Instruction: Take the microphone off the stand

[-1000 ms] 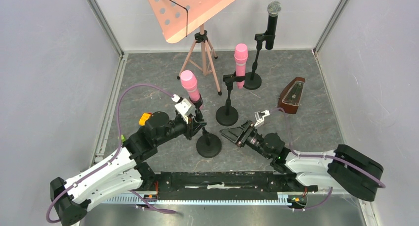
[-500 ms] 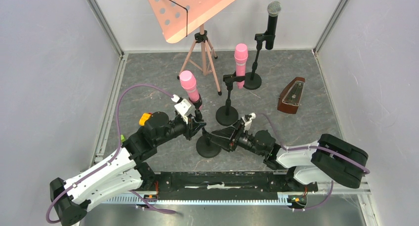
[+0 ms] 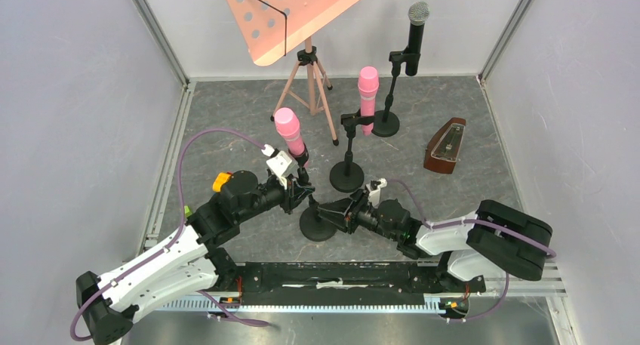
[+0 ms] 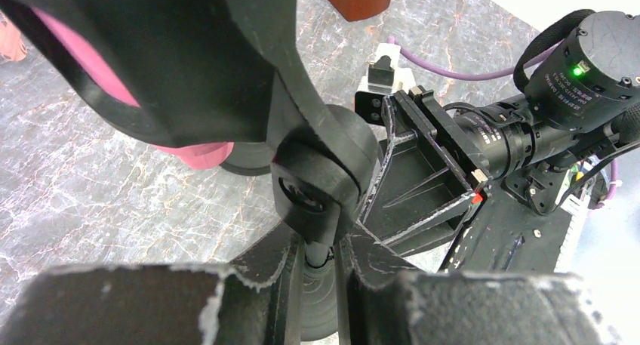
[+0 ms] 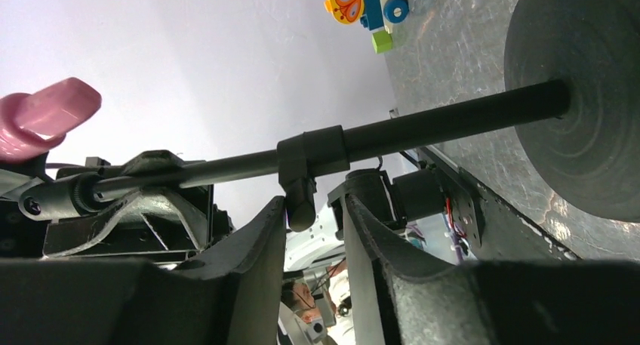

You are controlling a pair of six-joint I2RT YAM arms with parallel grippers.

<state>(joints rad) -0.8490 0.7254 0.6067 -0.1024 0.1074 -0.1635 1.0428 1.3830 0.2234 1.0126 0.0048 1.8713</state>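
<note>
A pink microphone [image 3: 289, 130] sits tilted in the black clip [image 4: 189, 43] of the nearest stand, whose round base [image 3: 318, 223] rests on the grey floor. My left gripper [image 3: 304, 190] is shut on the stand's thin pole [image 4: 318, 253] just below the clip joint. My right gripper [image 3: 326, 209] reaches in from the right, low on the same pole [image 5: 438, 122]. Its jaws [image 5: 313, 209] are open and straddle the small knob [image 5: 300, 209] of the pole's collar. The knob lies against one finger, with a gap to the other. The pink microphone [image 5: 45, 115] shows at the far left of the right wrist view.
A second pink microphone [image 3: 367, 92] stands on its own stand [image 3: 346, 177] just behind. A black microphone [image 3: 416, 35] on a stand is at the back right. A brown metronome [image 3: 445, 147] sits to the right. The peach music stand [image 3: 294, 13] rises at the back on its tripod [image 3: 308, 88].
My right arm has shifted slightly left beside the near stand, and its jaws have narrowed around the collar knob. The left gripper has kept its hold.
</note>
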